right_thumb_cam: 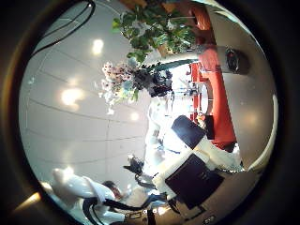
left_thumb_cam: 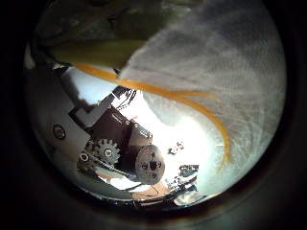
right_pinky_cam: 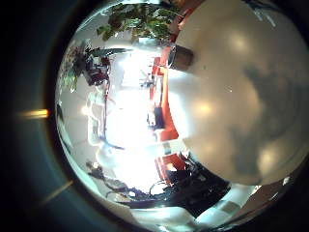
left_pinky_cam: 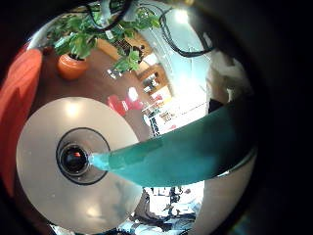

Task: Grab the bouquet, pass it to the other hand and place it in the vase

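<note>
bouquet (left_pinky_cam: 186, 157) over vase (left_pinky_cam: 86, 135) mouth | left hand (left_thumb_cam: 120, 153) clamped on it (right hand (right_thumb_cam: 192, 173): cannot tell)

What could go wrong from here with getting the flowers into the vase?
1. The bouquet points its stem tip at the opening of the vase, but just off its middle. Lowered like this, it may catch the rim and tip the vase on the table.
2. The loose wrap and ribbon lie right against the left hand. They might snag there on release.
</note>
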Motion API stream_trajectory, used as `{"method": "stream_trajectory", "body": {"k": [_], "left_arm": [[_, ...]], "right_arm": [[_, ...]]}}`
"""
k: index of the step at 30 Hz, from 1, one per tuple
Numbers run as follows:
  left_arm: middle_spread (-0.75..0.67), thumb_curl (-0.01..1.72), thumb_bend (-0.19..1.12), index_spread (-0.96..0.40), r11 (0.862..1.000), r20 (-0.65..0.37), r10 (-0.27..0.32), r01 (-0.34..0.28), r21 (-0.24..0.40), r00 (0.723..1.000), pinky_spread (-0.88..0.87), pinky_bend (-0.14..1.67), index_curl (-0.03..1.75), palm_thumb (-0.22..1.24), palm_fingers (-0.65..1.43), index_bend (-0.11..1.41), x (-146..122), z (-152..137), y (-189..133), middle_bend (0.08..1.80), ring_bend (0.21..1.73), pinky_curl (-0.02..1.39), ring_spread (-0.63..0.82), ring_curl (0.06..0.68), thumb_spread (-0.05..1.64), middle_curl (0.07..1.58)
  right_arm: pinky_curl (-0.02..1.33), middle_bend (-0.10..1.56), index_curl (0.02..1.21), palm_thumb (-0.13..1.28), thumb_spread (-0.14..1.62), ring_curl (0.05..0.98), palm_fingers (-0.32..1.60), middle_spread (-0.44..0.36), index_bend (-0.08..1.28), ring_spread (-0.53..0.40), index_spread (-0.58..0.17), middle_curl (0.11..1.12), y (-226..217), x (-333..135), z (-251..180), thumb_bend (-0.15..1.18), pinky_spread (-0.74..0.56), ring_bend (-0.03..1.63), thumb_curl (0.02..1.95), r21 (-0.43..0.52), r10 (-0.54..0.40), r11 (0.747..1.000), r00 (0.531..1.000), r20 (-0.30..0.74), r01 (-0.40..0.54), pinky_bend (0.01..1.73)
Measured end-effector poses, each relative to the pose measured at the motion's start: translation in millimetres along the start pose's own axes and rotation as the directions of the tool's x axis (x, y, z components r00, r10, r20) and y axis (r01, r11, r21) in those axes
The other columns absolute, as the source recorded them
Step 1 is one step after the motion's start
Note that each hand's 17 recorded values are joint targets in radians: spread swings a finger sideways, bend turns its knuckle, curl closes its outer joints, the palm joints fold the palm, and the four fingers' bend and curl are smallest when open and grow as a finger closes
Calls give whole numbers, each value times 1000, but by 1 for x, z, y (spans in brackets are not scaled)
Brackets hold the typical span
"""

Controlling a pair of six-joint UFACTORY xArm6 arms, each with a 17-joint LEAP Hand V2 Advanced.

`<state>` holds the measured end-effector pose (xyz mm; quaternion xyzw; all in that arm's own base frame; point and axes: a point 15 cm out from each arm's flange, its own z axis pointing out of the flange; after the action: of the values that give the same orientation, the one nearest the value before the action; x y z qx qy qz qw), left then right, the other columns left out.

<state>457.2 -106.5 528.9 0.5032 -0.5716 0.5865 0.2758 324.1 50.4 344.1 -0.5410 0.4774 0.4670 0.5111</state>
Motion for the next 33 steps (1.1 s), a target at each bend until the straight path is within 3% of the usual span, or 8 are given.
{"method": "stream_trajectory", "body": {"k": [1,2,4,7,21,24,30,33], "left_arm": [[-461,693,-148,-629,1000,-2,-2,2,-24,1000,-502,719,1194,578,-112,501,-7,3,6,888,1186,993,-282,516,946,1010],[-266,640,-163,-523,998,-8,-9,9,-63,1000,-320,628,1142,434,-454,380,-15,8,15,625,1111,979,-81,498,938,960],[-35,571,-115,-373,991,-36,-28,23,-131,999,-78,459,1042,309,-483,157,-24,14,29,410,950,862,140,346,931,819],[237,501,-72,-185,980,-80,-79,63,-189,994,222,315,891,215,-379,47,-45,15,39,248,806,724,341,251,920,667],[588,374,-36,91,983,14,-181,181,-37,983,626,169,412,107,-200,120,-73,-78,40,143,544,444,631,153,863,354],[591,365,-31,108,956,121,-265,277,-95,957,638,167,382,118,-173,145,-93,-98,44,145,512,407,653,147,865,317],[603,350,-34,143,841,418,-415,516,-162,808,656,168,347,117,-145,166,-144,-129,47,146,457,346,691,139,878,259],[604,344,-33,150,805,511,-418,567,-175,751,658,169,339,117,-133,169,-149,-126,47,149,439,323,704,138,881,237]], "right_arm": [[241,297,376,780,1020,212,335,-76,192,-1,-426,340,0,1,0,-20,412,568,526,0,1,1000,1000,0,-1,496],[239,292,375,783,1023,213,340,-76,189,-1,-426,340,1,0,0,-19,412,570,526,-1,2,1000,1000,0,-2,490],[235,284,374,784,1025,211,345,-76,188,-1,-426,340,1,0,0,-21,412,565,525,-1,-1,1000,1000,0,1,482],[230,275,374,785,1027,208,357,-77,192,-1,-425,341,1,-1,0,-21,412,554,524,-2,-13,1000,1000,-5,13,470],[209,238,377,789,1029,197,411,-78,196,-2,-422,346,12,1,-12,-20,413,525,523,-2,-24,1000,999,-41,24,416],[203,227,382,790,1029,195,427,-79,199,-7,-422,346,12,-1,-11,-21,414,521,524,-4,-26,1000,999,-45,26,399],[192,215,388,791,1029,191,454,-78,196,-12,-417,348,12,0,-10,-21,417,511,526,-7,-30,1000,999,-43,29,376],[187,209,393,790,1029,189,471,-80,199,-13,-419,349,13,0,-9,-21,420,505,526,-11,-36,999,999,-41,35,365]]}}
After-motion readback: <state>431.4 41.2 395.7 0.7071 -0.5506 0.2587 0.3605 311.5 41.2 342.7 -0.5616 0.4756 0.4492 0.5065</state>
